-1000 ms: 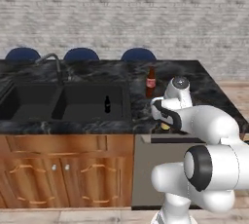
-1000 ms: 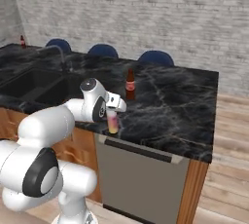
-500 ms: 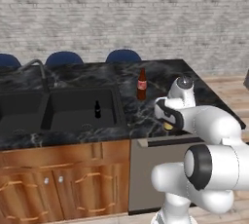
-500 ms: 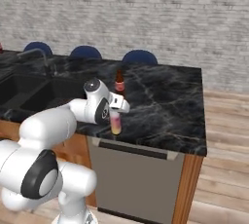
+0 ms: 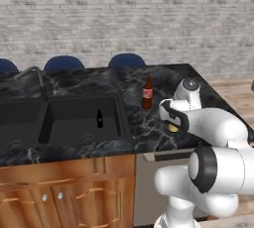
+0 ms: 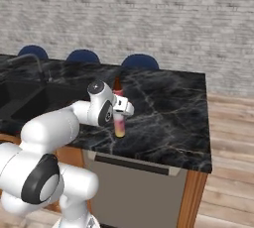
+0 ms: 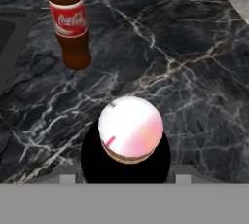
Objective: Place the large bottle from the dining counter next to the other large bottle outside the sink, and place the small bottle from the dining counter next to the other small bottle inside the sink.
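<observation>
Fingertips are hiding behind the large bottle, which the hand is pinching upright above the bench. The other large bottle, just right of the sink, is showing a Coca-Cola label, its neck cut off in the hand view.

Dark bottle neck cut off

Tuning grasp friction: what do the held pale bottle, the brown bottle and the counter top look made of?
Pale bottle: looks like matte, translucent plastic, whitish-pink, no sharp glints. Brown bottle: likely glass, dark, see-through, glossy, with a red paper-like label. Counter top: polished black marble look with white veins. All rendered, so these are guesses.
</observation>
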